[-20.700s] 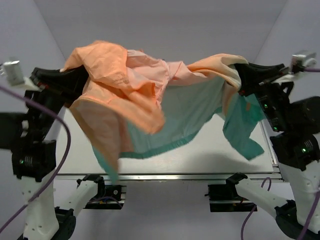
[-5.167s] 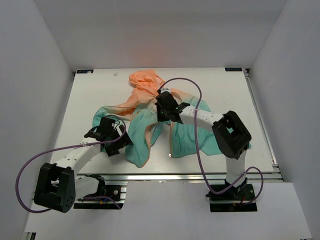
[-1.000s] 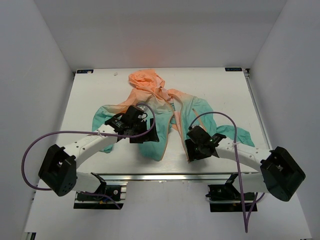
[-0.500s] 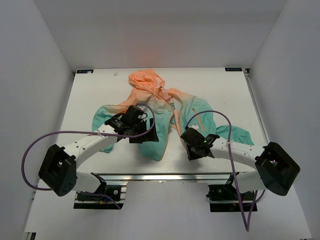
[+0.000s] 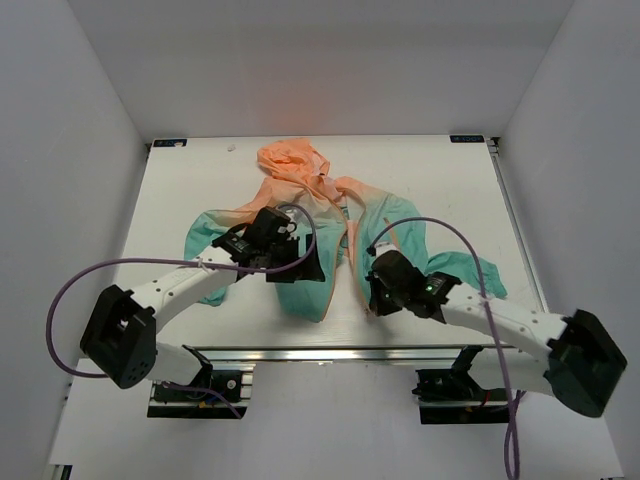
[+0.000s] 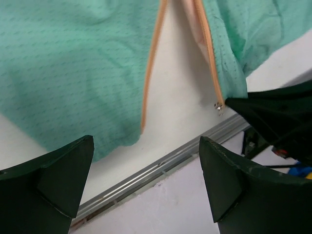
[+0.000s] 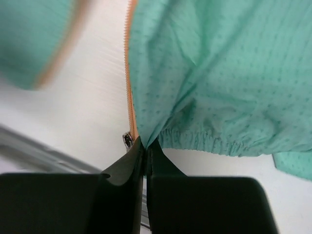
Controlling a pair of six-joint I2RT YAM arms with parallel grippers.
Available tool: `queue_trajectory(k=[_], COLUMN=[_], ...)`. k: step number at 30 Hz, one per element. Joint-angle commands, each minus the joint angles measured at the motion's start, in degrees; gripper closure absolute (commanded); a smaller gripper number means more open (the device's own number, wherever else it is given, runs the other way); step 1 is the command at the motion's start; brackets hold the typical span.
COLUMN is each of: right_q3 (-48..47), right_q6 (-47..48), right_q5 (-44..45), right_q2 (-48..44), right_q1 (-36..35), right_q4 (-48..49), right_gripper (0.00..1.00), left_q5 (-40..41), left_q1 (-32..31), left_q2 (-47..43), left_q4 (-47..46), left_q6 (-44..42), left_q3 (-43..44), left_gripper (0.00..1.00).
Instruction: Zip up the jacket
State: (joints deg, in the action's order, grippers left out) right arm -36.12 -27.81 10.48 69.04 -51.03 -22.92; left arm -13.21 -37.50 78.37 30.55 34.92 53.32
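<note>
Right gripper (image 7: 145, 146) is clamped on the jacket (image 5: 300, 215) hem corner beside the zipper (image 7: 130, 107) foot; left gripper (image 6: 146, 180) is held wide above. Zipping is not begun; both front edges are apart.

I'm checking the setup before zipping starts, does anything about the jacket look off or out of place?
The jacket lies open and rumpled, its two orange zipper edges spread apart with bare table between them. The right gripper is pinched shut on the bottom corner of one front panel, beside the metal zipper end. No damage shows.
</note>
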Motion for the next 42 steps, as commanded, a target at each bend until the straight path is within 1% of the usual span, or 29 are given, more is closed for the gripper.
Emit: queue_trajectory(k=[1,2,3,5,6,7,9,11,14,15,17,18,20,21,22,24,25,27,32,34,36,38,40,42], right_q3=[-0.53,-0.44,-0.36,-0.18,-0.27,-0.27,-0.44,-0.79,-0.71,-0.45,-0.09,0.34,0.78,0.96,1.4,1.93,2.54,3.16,5.09,5.18,4.92,4.92,4.83,4.83], right_q6=[4.07,4.26,4.43,4.96,5.05,5.22,4.96,4.44,3.91,3.73,3.12,2.94,1.89,1.45,0.31,-0.83,-2.41,-3.99,-6.55,-6.38,-6.2,-6.2,-6.03,-5.85], right_q5=[-6.51,-7.05,-7.75,-8.63,-9.07,-9.16,-9.07,-8.73,-9.33,-9.77,-10.04,-12.04,-13.02,-13.29,-13.47,-14.17,-14.43,-15.23,-16.98,-17.07,-17.07,-16.99,-16.46,-16.11], right_q2=[-8.28,-9.26,-10.23,-12.33,-12.95,-13.31,-14.01,-13.93,-13.84,-13.84,-13.84,-13.93,-13.84,-13.75,-13.66,-13.31,-13.23,-13.05,-14.01,-14.45,-14.63,-14.98,-15.86,-16.56], right_q1=[-0.04,0.05,0.14,0.22,0.31,0.31,0.49,0.75,1.37,1.54,2.07,2.16,2.6,2.68,2.95,3.3,3.74,4.35,6.37,6.55,6.64,6.64,6.73,6.82], right_q4=[7.44,8.32,9.11,11.22,11.84,12.63,12.9,12.37,12.54,12.81,13.25,13.86,14.04,13.95,13.95,14.39,14.57,15.09,17.29,17.21,16.85,16.24,15.89,15.62], right_gripper=[1.0,1.0,1.0,1.0,1.0,1.0,1.0,1.0,1.0,1.0,1.0,1.0,1.0,1.0,1.0,1.0,1.0,1.0,1.0,1.0,1.0,1.0,1.0,1.0], left_q5=[-7.42,-9.44,-13.12,-16.92,-18.76,-22.0,-24.31,-26.07,-26.69,-26.86,-27.39,-27.48,-28.09,-28.53,-29.06,-30.37,-30.73,-31.08,-31.61,-31.44,-31.09,-30.56,-30.47,-30.21], left_q1=[0.05,0.05,0.05,0.05,-0.03,-0.03,-0.03,-0.3,-0.74,-0.82,-1.0,-1.0,-1.09,-1.09,-1.18,-1.26,-1.44,-1.79,-2.23,-2.23,-2.23,-2.14,-2.23,-2.23], left_q2=[0.73,0.99,1.43,3.1,3.98,4.86,7.75,10.65,13.38,14.52,15.49,16.11,16.64,16.9,17.51,18.13,18.66,19.1,19.02,19.1,18.93,18.66,18.66,18.66], left_q4=[-6.97,-8.64,-12.4,-16.29,-19.96,-21.74,-25.77,-27.46,-27.56,-27.82,-28.87,-29.83,-31.15,-33.42,-34.32,-35.81,-36.08,-36.69,-39.24,-37.93,-36.97,-35.91,-35.38,-34.94], left_q6=[-1.25,-1.34,-1.26,-0.55,-0.29,0.58,1.2,2.0,2.0,2.0,2.44,3.05,3.75,4.45,4.81,5.42,5.51,6.04,7.53,7.45,7.36,7.18,6.83,6.48], left_q3=[1.61,1.26,1.0,0.82,0.73,0.99,1.61,2.84,5.03,5.21,5.22,5.22,5.13,5.04,5.04,5.3,5.39,5.3,3.63,3.9,3.81,3.63,3.63,3.37], left_gripper=[0.02,0.02,0.02,0.02,0.02,0.02,0.02,0.03,0.11,0.19,0.26,0.33,0.43,0.49,0.61,0.71,0.85,1.0,1.0,1.0,0.73,0.42,0.37,0.36])
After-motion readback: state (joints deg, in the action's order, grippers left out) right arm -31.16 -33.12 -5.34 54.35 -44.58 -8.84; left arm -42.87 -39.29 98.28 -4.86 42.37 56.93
